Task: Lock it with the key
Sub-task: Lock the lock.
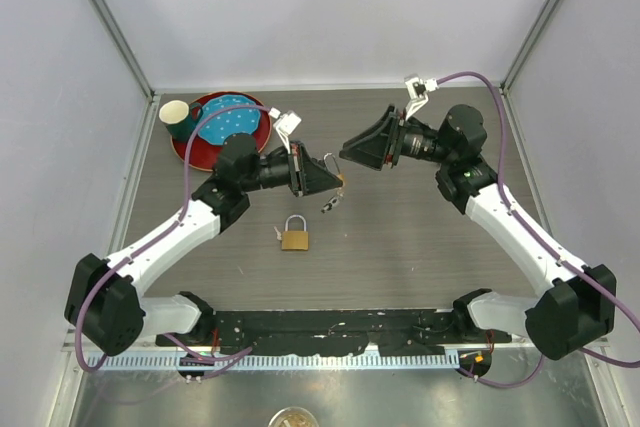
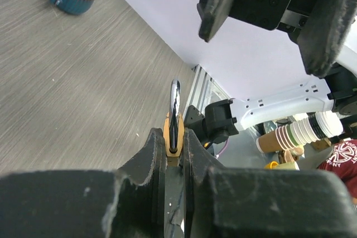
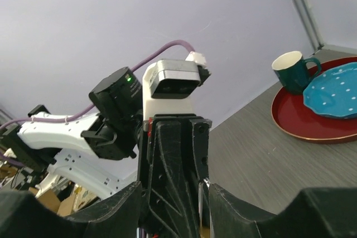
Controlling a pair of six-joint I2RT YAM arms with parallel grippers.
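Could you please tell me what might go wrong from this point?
The left tool pinches the key by one end only; it could twist or slip on insertion.
The padlock lies loose, held by nothing, so it may slide.
The open right tool hangs close by; they might collide.

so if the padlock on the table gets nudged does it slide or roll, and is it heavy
Probably slides, not rolls: the padlock lies flat on the table on its broad brass-coloured body. Likely heavy for its size and rigid, since it looks all metal. Its thin shackle may be slippery to pinch.
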